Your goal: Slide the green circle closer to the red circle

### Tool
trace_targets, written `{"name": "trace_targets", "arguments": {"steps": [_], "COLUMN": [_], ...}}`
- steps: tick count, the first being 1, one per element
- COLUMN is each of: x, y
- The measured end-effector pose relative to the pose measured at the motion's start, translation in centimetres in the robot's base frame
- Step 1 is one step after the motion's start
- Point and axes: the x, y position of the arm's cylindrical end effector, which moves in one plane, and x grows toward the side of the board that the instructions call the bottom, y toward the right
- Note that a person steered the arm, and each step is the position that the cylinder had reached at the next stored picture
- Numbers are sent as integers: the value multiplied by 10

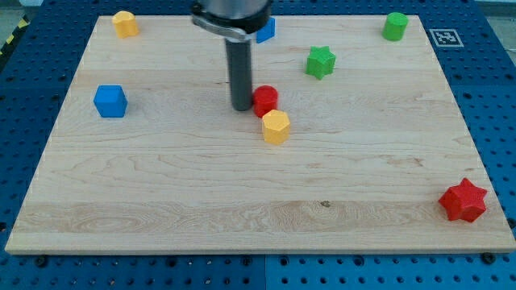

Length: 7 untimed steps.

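Note:
The green circle (395,26) stands near the view's top right corner of the wooden board (161,185). The red circle (265,101) sits near the board's middle, a little above centre. My tip (242,107) rests on the board just left of the red circle, touching or almost touching it. The tip is far to the left of and below the green circle. A yellow hexagon block (276,127) lies right below the red circle, touching it.
A green star (320,61) lies between the two circles. A blue block (265,30) is partly hidden behind the rod at the top. A blue cube (110,101) sits at the left, a yellow block (125,23) at top left, a red star (463,200) at bottom right.

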Motion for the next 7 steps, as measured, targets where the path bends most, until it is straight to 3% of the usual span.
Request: {"name": "trace_targets", "arguments": {"steps": [5, 7], "x": [0, -71], "y": [201, 224]}}
